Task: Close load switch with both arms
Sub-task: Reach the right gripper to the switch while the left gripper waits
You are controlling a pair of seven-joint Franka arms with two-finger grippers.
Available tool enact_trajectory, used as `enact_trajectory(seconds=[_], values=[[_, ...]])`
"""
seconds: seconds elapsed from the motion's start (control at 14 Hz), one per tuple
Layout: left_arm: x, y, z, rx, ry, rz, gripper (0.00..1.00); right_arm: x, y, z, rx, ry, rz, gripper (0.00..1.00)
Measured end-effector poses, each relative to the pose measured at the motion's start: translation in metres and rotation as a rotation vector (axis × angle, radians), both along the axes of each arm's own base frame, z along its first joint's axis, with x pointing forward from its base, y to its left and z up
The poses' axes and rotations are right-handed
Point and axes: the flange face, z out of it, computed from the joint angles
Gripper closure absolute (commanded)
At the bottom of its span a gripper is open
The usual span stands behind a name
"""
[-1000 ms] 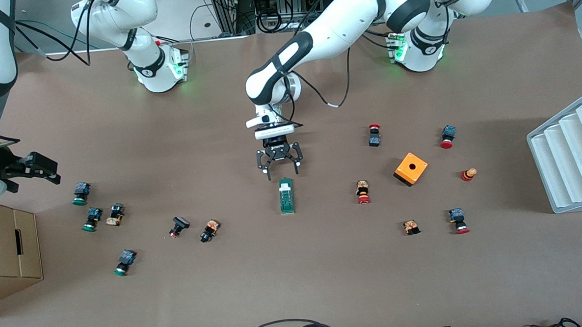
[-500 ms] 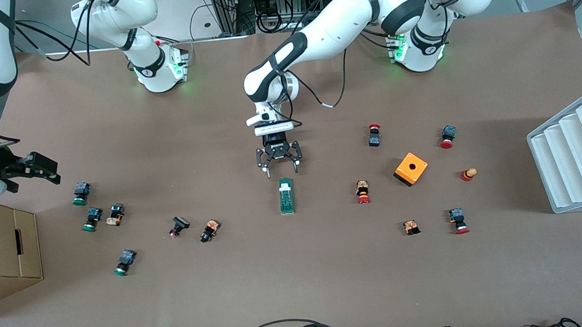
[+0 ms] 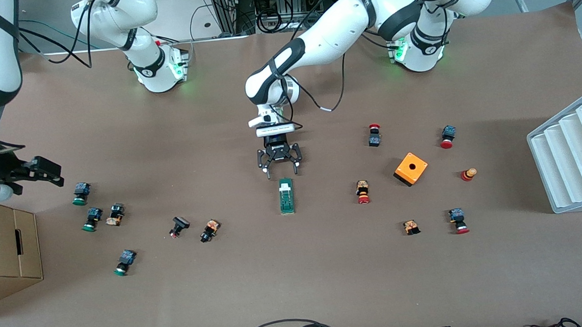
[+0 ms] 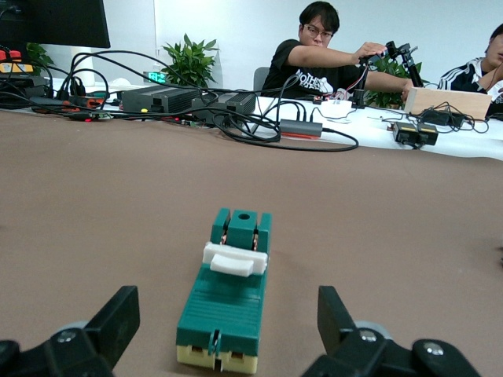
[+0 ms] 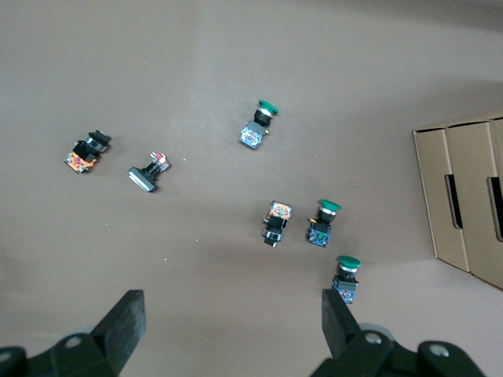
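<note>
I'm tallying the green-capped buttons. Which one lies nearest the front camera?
The green button lying alone, lowest in the front view, toward the right arm's end of the table. The other two green ones lie farther from the camera, beside the cardboard box.

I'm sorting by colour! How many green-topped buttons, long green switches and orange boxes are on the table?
green-topped buttons: 3
long green switch: 1
orange box: 1
Total: 5

Front camera looks down over my table; my left wrist camera, low, shares the load switch (image 3: 286, 195) (image 4: 226, 306).
</note>
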Motion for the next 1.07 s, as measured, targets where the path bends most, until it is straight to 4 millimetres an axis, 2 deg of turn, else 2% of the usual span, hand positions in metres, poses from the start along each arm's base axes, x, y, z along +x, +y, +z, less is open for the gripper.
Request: enact_trajectory(seconds=[0.21, 0.57, 0.71, 1.07], values=[[0.0, 0.001, -0.011, 0.014, 0.007, -0.001, 0.0, 0.005, 0.018, -0.017, -0.004, 0.047, 0.028, 0.0], [0.001, 0.0, -0.023, 0.029, 0.015, -0.001, 0.01, 0.004, 0.029, -0.021, -0.004, 0.068, 0.045, 0.0], [0.001, 0.0, -0.025, 0.032, 0.017, -0.001, 0.03, 0.007, 0.05, -0.028, -0.005, 0.079, 0.071, 0.0], [0.001, -0.001, -0.025, 0.031, 0.017, -0.001, 0.2, 0.021, 0.103, -0.061, 0.1, 0.126, -0.043, 0.0]])
